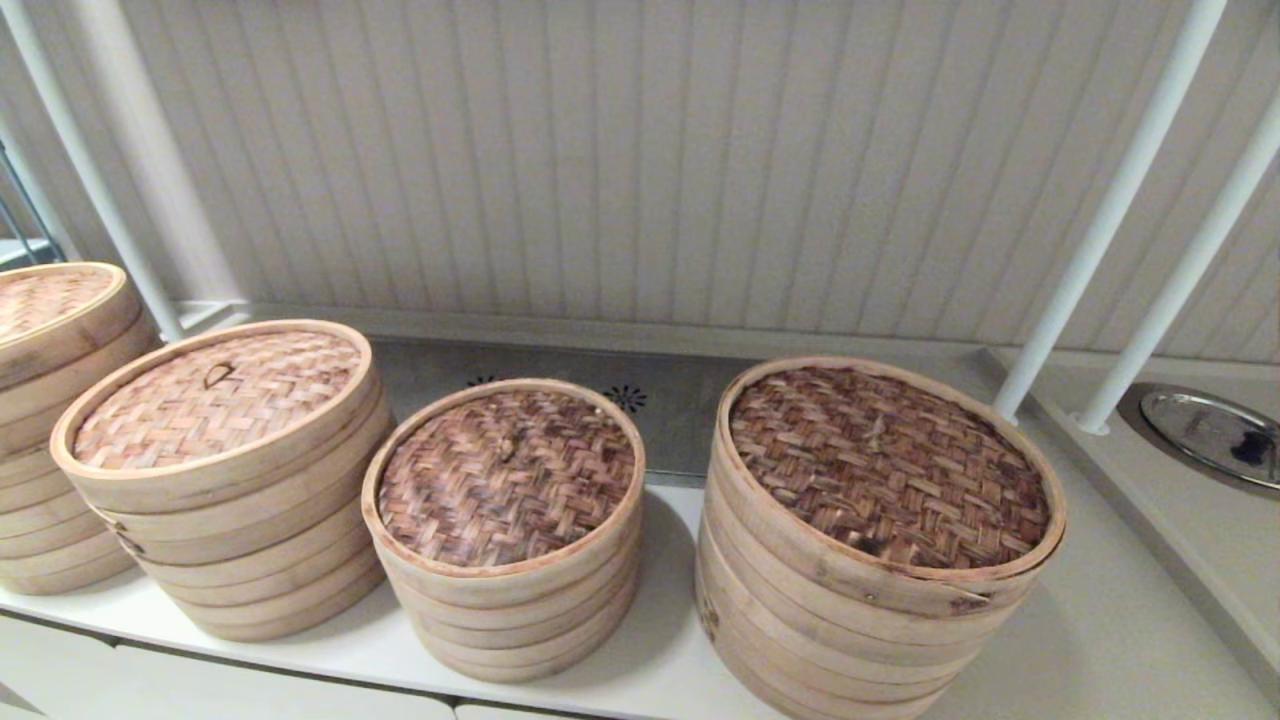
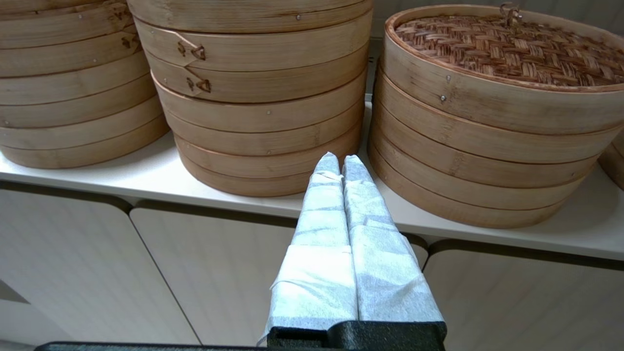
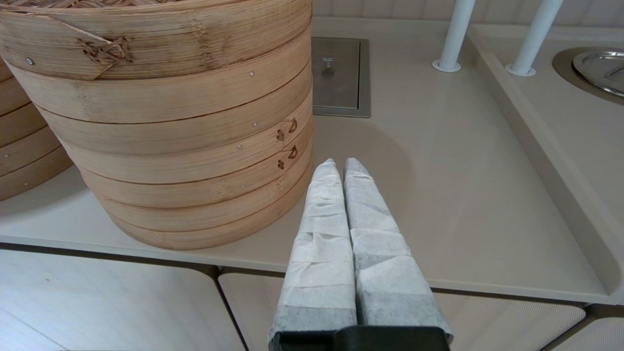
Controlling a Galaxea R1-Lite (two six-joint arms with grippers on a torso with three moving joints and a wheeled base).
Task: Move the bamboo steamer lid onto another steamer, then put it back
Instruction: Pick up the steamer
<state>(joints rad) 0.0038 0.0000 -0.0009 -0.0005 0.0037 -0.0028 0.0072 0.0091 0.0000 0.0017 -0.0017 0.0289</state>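
The lid [image 1: 215, 400] is sitting on its own steamer, second from the left on the tabletop [image 1: 670, 610], and the small steamer [image 1: 505, 520] is standing just to its right, almost touching. Both pincers are waiting low in front of the tabletop edge, each clenched on nothing: the left pincer [image 2: 340, 163] before the gap between these two steamers, the right pincer [image 3: 340, 165] near the base of the big steamer [image 1: 880, 540].

The lid is wide and shallow, and its loop handle [image 1: 217, 374] is tiny, so a pinch there may be slipping or tilting the lid. The small steamer looks narrower than the lid, so the lid may be resting off-centre and sliding off. Another stack [image 1: 50, 420] at the far left and the white poles [image 1: 1110, 210] on the right are crowding the space.
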